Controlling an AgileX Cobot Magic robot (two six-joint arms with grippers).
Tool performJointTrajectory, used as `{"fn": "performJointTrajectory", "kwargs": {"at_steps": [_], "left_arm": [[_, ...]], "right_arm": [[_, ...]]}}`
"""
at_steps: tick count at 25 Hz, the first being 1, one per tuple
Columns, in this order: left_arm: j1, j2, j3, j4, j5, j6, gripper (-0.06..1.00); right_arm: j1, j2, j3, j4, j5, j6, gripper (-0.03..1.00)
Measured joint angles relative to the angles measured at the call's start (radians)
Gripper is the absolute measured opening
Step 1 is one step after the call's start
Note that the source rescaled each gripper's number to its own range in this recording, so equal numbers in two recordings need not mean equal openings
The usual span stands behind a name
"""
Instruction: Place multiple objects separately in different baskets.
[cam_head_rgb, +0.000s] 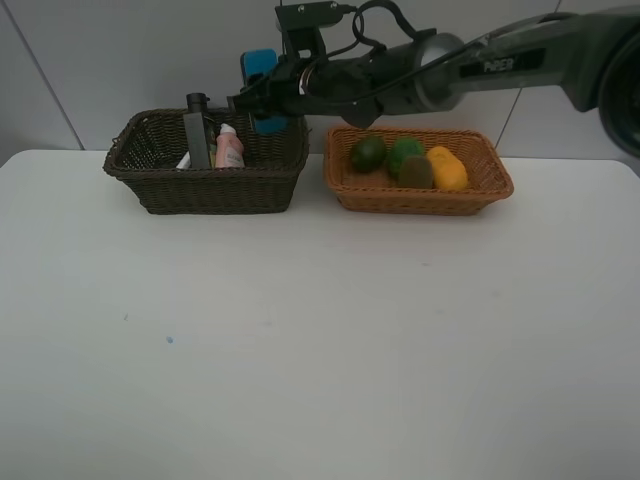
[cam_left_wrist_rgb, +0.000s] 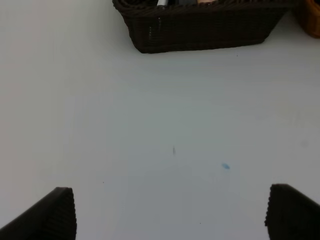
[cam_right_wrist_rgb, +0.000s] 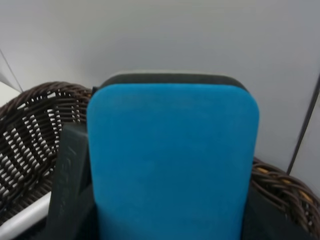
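Observation:
My right gripper (cam_head_rgb: 262, 95) reaches across to the dark brown basket (cam_head_rgb: 150, 165) and is shut on the blue flat eraser (cam_head_rgb: 259, 66), holding it upright over the basket's back right corner. In the right wrist view the eraser (cam_right_wrist_rgb: 172, 160) fills the frame between the fingers (cam_right_wrist_rgb: 70, 175), above the basket rim (cam_right_wrist_rgb: 35, 125). In that basket stand the dark pump bottle (cam_head_rgb: 197, 135), the pink bottle (cam_head_rgb: 230, 148) and a small white tube (cam_head_rgb: 184, 160). The light tan basket (cam_head_rgb: 420, 200) holds two green fruits (cam_head_rgb: 367, 153) (cam_head_rgb: 404, 152), the kiwi (cam_head_rgb: 416, 172) and the mango (cam_head_rgb: 447, 167). My left gripper (cam_left_wrist_rgb: 170, 215) stands open over bare table.
The white table (cam_head_rgb: 320, 340) stretches in front of both baskets, with a small blue speck (cam_head_rgb: 169, 340) on it. A pale wall rises right behind the baskets. The left wrist view shows the dark basket (cam_left_wrist_rgb: 200, 27) far ahead and an edge of the tan basket (cam_left_wrist_rgb: 312, 20).

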Motion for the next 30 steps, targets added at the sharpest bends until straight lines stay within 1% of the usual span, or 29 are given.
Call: {"fn": "performJointTrajectory", "kwargs": {"at_steps": [4,5,6,7,8,9,10,11,15,19,21,24,27,30], "left_arm": [[0.0,0.0,0.0,0.0,0.0,0.0,0.94],[0.0,0.0,0.0,0.0,0.0,0.0,0.94],[0.0,0.0,0.0,0.0,0.0,0.0,0.94],[0.0,0.0,0.0,0.0,0.0,0.0,0.94],[0.0,0.0,0.0,0.0,0.0,0.0,0.94],[0.0,0.0,0.0,0.0,0.0,0.0,0.94],[0.0,0.0,0.0,0.0,0.0,0.0,0.94],[0.0,0.0,0.0,0.0,0.0,0.0,0.94],[0.0,0.0,0.0,0.0,0.0,0.0,0.94],[0.0,0.0,0.0,0.0,0.0,0.0,0.94],[0.0,0.0,0.0,0.0,0.0,0.0,0.94],[0.0,0.0,0.0,0.0,0.0,0.0,0.94],[0.0,0.0,0.0,0.0,0.0,0.0,0.94],[0.0,0.0,0.0,0.0,0.0,0.0,0.94]], "right_arm": [[0.0,0.003,0.0,-0.014,0.004,0.0,0.02],[0.0,0.003,0.0,-0.014,0.004,0.0,0.1],[0.0,0.003,0.0,-0.014,0.006,0.0,0.22],[0.0,0.003,-0.001,-0.014,0.012,0.0,0.39],[0.0,0.003,-0.002,-0.014,0.02,0.0,0.53],[0.0,0.003,-0.002,-0.014,0.027,0.0,0.62],[0.0,0.003,-0.002,-0.014,0.036,0.0,0.69],[0.0,0.003,-0.002,-0.014,0.048,0.002,0.72],[0.0,0.003,-0.002,-0.014,0.09,0.003,0.77],[0.0,-0.005,-0.002,-0.012,0.14,0.003,0.78],[0.0,-0.022,-0.002,0.002,0.19,0.003,0.78],[-0.007,-0.066,-0.003,0.029,0.31,0.003,0.78],[-0.035,-0.121,-0.005,0.08,0.487,0.003,0.78],[-0.098,-0.162,-0.007,0.122,0.697,0.003,0.78]]}}
